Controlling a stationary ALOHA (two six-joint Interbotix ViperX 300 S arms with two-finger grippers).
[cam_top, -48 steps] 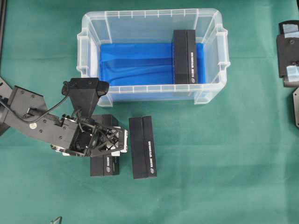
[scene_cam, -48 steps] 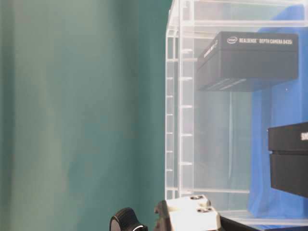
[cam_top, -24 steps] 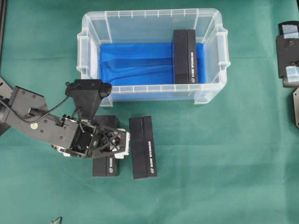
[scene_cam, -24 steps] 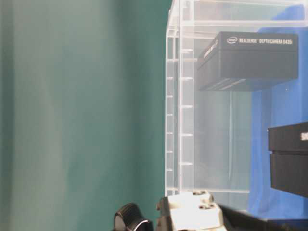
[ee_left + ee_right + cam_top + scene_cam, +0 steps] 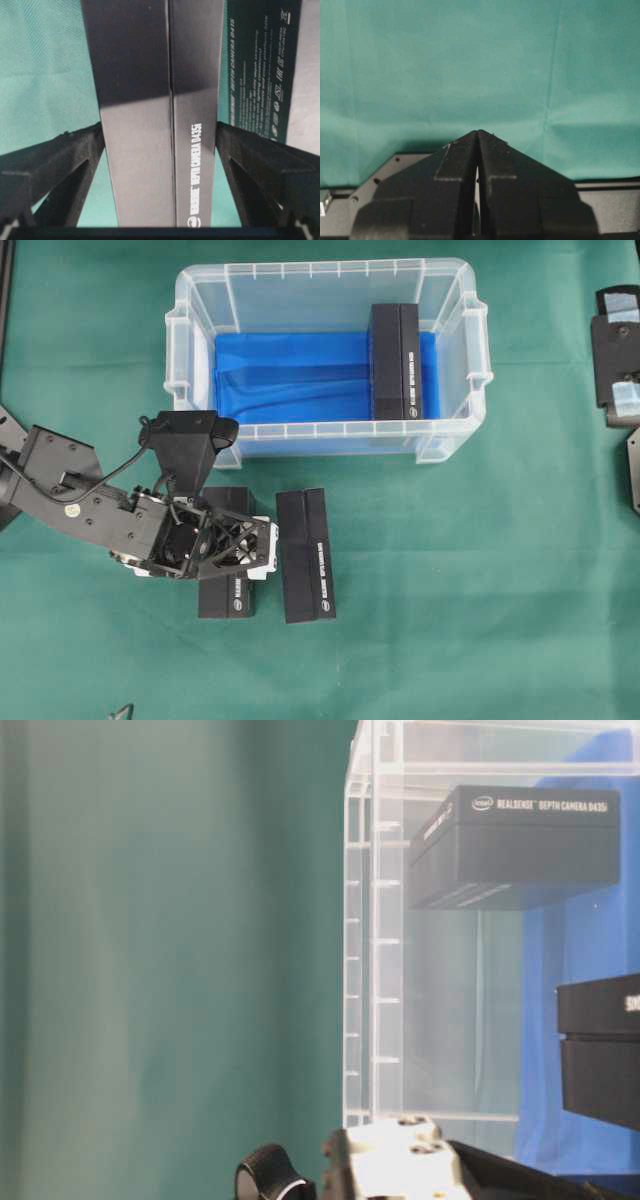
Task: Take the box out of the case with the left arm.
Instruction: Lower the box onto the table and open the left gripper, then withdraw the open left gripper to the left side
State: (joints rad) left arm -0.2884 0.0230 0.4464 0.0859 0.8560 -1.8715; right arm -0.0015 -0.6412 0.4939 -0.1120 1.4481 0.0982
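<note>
The left gripper [image 5: 160, 150] stood spread around a RealSense box [image 5: 160, 100] on the bench [image 5: 480, 590]. Lifting off askew could have dragged it into the neighbouring box [image 5: 308, 555].

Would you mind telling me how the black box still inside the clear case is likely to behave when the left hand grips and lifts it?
The black box looks stiff: its edges are straight and crisp. Its smooth dark faces might slip between the fingers. It stands on a narrow side against the clear case wall, so a nudge could tip it onto the blue lining.

You get even, bright overhead light; the long black cardboard box [image 5: 160, 110] blurs close up, shadow banding its upper half, and the clear plastic bin [image 5: 375, 940] looks soft.
</note>
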